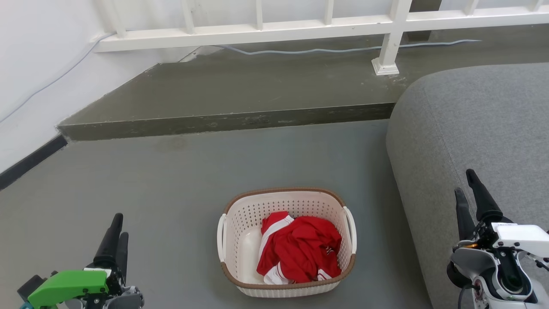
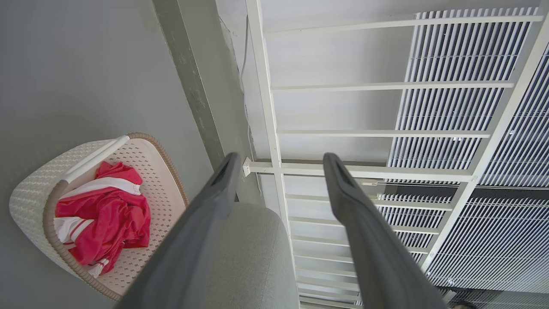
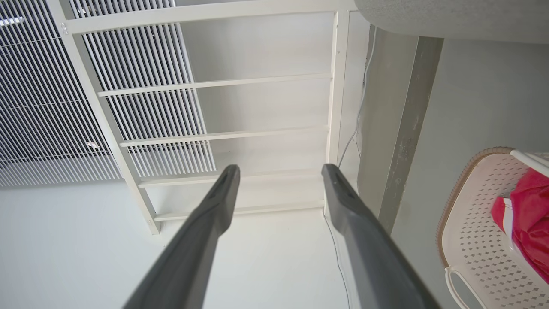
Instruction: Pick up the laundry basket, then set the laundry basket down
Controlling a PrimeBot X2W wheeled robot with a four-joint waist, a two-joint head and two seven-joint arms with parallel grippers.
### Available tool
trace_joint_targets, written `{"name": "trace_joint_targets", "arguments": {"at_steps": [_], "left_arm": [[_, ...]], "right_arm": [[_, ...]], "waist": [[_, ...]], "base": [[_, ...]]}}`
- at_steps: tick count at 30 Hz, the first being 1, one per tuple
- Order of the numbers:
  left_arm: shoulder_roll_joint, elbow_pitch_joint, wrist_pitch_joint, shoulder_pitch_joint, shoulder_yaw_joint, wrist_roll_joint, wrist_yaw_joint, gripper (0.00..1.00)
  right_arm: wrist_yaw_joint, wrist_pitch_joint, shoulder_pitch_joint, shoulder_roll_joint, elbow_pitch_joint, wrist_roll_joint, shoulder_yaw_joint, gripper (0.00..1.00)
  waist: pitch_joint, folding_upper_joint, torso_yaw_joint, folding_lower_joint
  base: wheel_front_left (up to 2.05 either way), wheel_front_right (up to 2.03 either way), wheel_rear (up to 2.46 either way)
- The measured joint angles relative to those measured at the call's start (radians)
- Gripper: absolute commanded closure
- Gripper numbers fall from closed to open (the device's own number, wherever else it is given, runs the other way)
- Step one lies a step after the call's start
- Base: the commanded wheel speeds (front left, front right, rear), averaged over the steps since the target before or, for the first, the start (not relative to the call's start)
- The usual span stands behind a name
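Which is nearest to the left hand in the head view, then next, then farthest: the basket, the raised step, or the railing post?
From the left hand:
1. Basket: low down, just to its right.
2. Step: ahead, running across the view.
3. Railing post: standing on the step, far off to the right.

The laundry basket [image 1: 279, 292] was set on the floor [image 1: 171, 193], with a garment [image 1: 304, 249] laid inside. A sofa [image 1: 472, 120] was placed to its right, and a raised step [image 1: 257, 90], topped by a railing [image 1: 257, 31], was found behind.
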Motion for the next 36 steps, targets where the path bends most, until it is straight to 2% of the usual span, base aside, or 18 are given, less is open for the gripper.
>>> {"name": "trace_joint_targets", "arguments": {"at_steps": [13, 25, 36], "left_arm": [[0.011, -0.025, -0.054, -0.003, -0.046, 0.096, 0.000, 0.00], [0.051, -0.034, -0.103, -0.017, -0.104, 0.317, 0.000, 0.00], [0.060, -0.058, -0.141, -0.040, -0.123, 0.530, 0.040, 0.00]], "right_arm": [[0.000, -0.037, -0.001, -0.020, -0.047, -0.077, 0.053, 0.00], [0.000, -0.107, -0.002, -0.083, -0.081, -0.245, 0.155, 0.00], [0.001, -0.152, -0.013, -0.124, -0.072, -0.434, 0.228, 0.00]], "waist": [[0.004, 0.0000, 0.000, 0.0001], [0.008, 0.0000, -0.001, 0.0001], [0.013, 0.0000, -0.003, 0.0001]], "base": [[0.00, 0.00, 0.00], [0.00, 0.00, 0.00], [0.00, 0.00, 0.00]]}}
